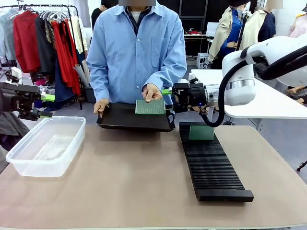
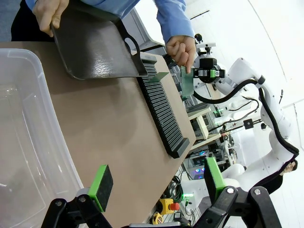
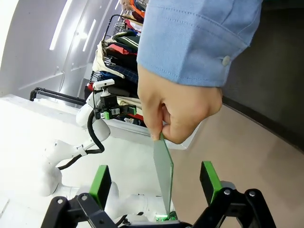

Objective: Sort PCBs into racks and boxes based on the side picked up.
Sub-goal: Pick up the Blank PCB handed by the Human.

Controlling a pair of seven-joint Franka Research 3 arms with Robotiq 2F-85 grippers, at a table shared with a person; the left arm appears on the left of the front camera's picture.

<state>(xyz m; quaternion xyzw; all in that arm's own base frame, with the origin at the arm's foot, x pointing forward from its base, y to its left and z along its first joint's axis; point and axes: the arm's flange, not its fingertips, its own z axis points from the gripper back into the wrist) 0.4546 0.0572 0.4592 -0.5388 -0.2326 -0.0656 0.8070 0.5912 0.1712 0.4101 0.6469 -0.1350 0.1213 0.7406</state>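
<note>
The person's hand (image 1: 152,91) holds a green PCB (image 1: 150,107) upright over the black tray (image 1: 129,122). My right gripper (image 1: 168,101) is open at the board's right edge. In the right wrist view the PCB (image 3: 164,173) stands edge-on between my spread fingers (image 3: 100,183), pinched from above by the hand (image 3: 175,111). Another PCB (image 1: 201,132) stands in the far end of the black slotted rack (image 1: 211,165). My left gripper (image 1: 46,106) hangs open and empty over the clear box (image 1: 45,143); its wrist view shows the green pads (image 2: 101,182) apart above the box (image 2: 28,142).
The person's other hand (image 1: 100,106) holds the tray's left edge. A white table (image 1: 259,103) stands behind my right arm. A clothes rail (image 1: 43,38) is at the back left. Bare tan tabletop (image 1: 129,177) lies between box and rack.
</note>
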